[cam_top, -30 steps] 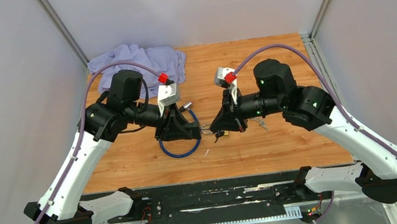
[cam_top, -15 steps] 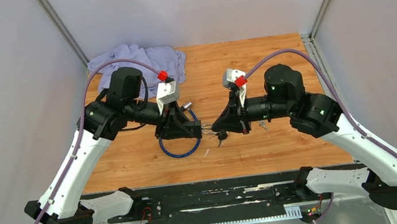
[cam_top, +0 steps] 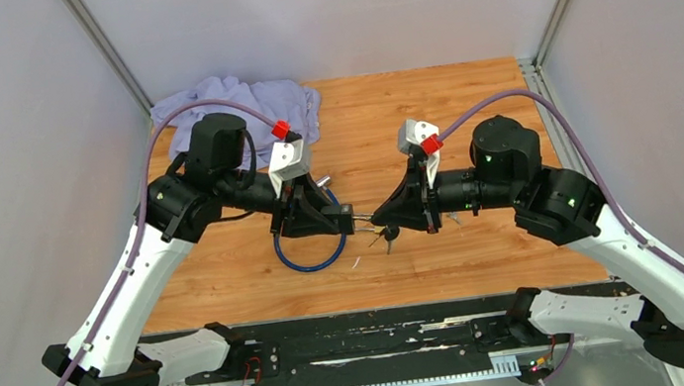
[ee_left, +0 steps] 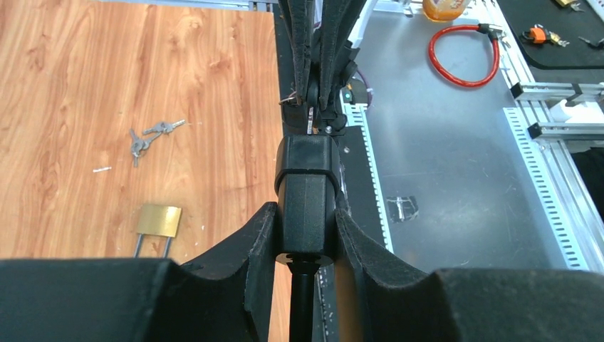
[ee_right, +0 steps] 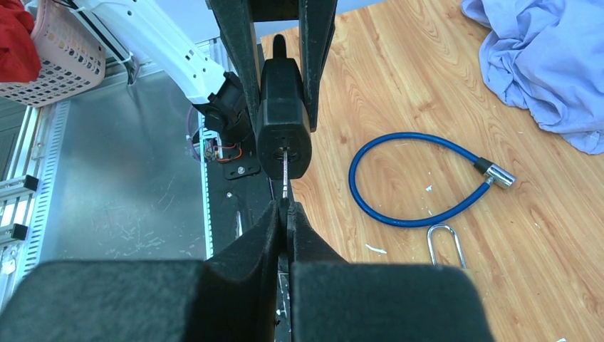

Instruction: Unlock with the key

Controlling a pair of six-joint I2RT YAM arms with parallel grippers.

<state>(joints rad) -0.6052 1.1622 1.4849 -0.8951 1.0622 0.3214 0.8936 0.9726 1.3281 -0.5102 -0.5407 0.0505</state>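
Black lock (ee_right: 283, 135) in left jaws, key (ee_right: 284, 167) half-hidden in right jaws

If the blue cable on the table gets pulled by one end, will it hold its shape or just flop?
The blue cable lies in a smooth loop, so it is probably springy rather than limp. Its silver tip lies free, so it would likely swing round when dragged. The smooth sheath probably slides easily over the wooden table.

Table (cam_top: 466, 107) orange-brown, wood grain; cable loop (cam_top: 313, 266) blue, silver end; cloth (cam_top: 236, 102) pale lavender-blue; lock (ee_right: 283, 128) black; key (ee_right: 285, 171) silver; padlock (ee_left: 159, 219) brass-yellow; loose keys (ee_left: 146, 137) grey.
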